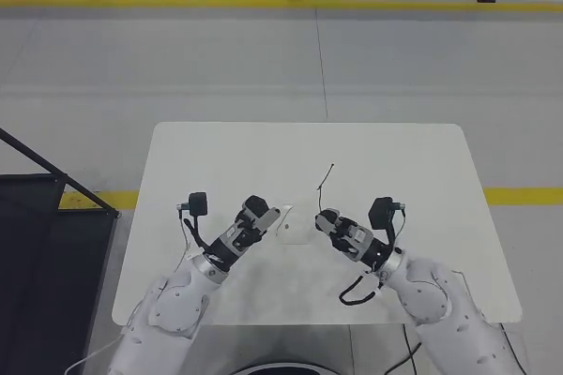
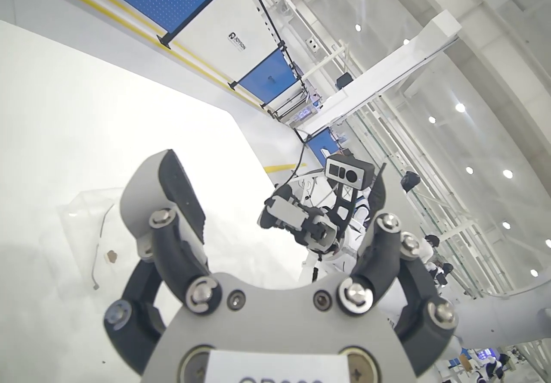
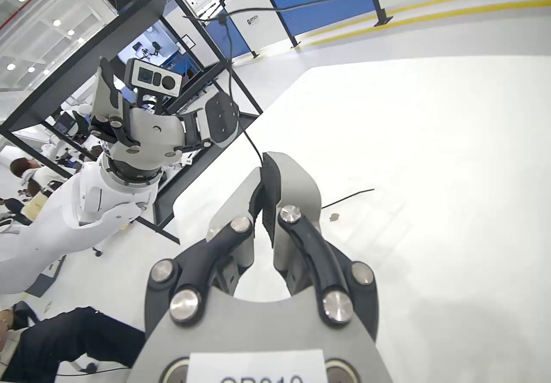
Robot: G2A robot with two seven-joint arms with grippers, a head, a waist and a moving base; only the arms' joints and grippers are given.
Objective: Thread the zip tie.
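Over the white counter (image 1: 422, 187) I see the right gripper (image 3: 264, 160) pinched on one of two linked zip ties (image 3: 232, 72), which juts past its tips. The left gripper (image 2: 275, 167) is spread wide, apparently holding nothing.

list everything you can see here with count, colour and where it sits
zip ties: 2, black, linked, one end pinched in the right gripper, the rest free above the table
plastic bag: 1, clear, flat on the table between the two grippers
thin strip: 1, dark, at the bag; can't tell what it is
speck: 1, brown, on the table by the bag
table: 1, white, under both arms
black frame: 1, black, on the floor beside the table on the left arm's side
floor stripes: 2, yellow, one passing behind the table, one farther off
left gripper: 1, grey with black pads, open and empty near the bag
right gripper: 1, same colours, shut on one zip tie
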